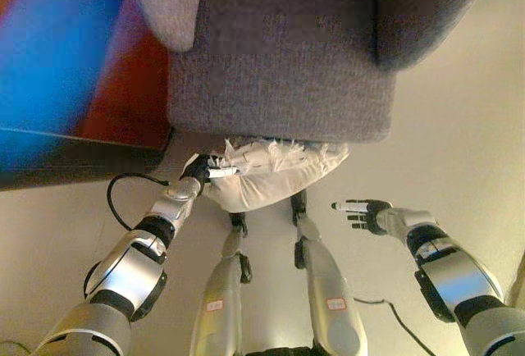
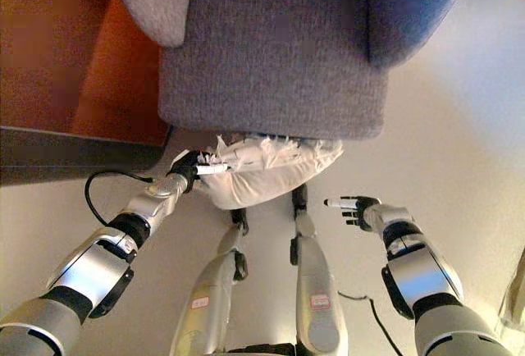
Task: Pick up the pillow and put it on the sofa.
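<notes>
Left eye view shows you the left hand [image 1: 199, 171] gripping the white pillow [image 1: 271, 174] below the sofa [image 1: 279, 69]; right hand [image 1: 365, 212] hangs spread.

No readable text, label, number or sign anywhere: none on the grey sofa [image 1: 279, 52], none on the white fringed pillow [image 1: 267, 175], none on the floor [image 1: 459, 151].
</notes>
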Motion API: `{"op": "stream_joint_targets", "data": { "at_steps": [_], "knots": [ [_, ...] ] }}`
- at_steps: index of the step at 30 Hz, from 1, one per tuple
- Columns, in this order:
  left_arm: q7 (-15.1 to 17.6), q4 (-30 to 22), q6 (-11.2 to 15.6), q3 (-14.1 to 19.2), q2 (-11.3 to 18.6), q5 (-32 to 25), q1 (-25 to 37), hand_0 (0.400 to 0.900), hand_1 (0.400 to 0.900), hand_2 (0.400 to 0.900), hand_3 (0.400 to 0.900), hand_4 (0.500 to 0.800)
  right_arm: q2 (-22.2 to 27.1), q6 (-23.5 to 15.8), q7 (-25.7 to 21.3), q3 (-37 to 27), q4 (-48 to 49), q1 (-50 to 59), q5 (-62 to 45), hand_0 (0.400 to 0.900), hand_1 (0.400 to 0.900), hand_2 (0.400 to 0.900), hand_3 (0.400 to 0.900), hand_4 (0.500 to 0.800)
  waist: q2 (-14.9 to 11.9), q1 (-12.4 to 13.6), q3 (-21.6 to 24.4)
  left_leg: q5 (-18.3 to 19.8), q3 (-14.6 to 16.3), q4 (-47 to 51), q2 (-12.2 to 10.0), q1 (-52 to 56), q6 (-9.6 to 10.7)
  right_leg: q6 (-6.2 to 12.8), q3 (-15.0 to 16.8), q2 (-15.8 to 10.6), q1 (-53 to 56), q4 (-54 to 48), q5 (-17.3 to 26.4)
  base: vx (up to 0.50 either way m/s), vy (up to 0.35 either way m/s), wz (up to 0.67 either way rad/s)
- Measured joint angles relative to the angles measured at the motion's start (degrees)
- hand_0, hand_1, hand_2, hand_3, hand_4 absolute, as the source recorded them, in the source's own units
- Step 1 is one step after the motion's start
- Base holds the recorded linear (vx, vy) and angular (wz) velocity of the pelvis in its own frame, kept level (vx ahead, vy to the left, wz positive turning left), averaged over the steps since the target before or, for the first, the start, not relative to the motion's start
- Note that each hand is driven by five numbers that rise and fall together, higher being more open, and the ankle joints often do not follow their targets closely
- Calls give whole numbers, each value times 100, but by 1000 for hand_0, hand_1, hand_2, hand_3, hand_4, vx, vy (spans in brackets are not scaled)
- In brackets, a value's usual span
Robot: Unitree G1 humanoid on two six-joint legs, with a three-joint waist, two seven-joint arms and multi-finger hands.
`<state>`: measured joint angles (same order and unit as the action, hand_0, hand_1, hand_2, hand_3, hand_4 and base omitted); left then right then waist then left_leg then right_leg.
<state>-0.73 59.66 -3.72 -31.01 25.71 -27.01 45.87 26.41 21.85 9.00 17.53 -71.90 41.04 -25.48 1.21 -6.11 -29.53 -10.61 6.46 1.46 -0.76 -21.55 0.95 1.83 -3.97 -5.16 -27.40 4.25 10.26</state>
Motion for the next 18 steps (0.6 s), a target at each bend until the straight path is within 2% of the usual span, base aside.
{"op": "stream_joint_targets", "data": {
  "at_steps": [6,10,12,15,18],
  "knots": [
    [-231,-435,-331,-132,401,296,-182,400,400,400,400,500,-2,-9,129,-226,2,-727,298,900,900,900,900,800,81,-6,57,53,3,313,-29,926,-3,25,-38,17,982,-418,18,130,20,-1],
    [-464,-484,-488,-132,423,497,-287,400,400,400,400,500,-4,6,140,-349,11,-1027,366,900,900,900,900,800,184,-5,137,165,-9,315,-31,1249,4,42,-84,26,1421,-652,31,197,-1,-1],
    [-732,-704,-638,-131,482,690,-433,400,400,400,400,500,-4,-6,175,-562,32,-1201,485,900,900,900,900,800,273,-11,192,247,-5,316,-39,1525,0,15,-92,44,1779,-827,52,227,-19,-1],
    [-1003,-933,-684,-132,532,882,-683,400,400,400,400,500,11,-23,273,-676,53,-1460,613,900,900,900,900,800,354,-14,446,350,-7,320,-54,1766,16,26,-104,54,2062,-914,0,206,-64,-2],
    [-1251,-1107,-757,-132,675,1078,-696,400,400,400,400,500,12,-37,372,-843,55,-1574,623,900,900,900,900,800,359,-37,504,428,1,321,-71,2034,26,28,-107,69,2328,-914,-72,215,-67,-3]
  ]
}}
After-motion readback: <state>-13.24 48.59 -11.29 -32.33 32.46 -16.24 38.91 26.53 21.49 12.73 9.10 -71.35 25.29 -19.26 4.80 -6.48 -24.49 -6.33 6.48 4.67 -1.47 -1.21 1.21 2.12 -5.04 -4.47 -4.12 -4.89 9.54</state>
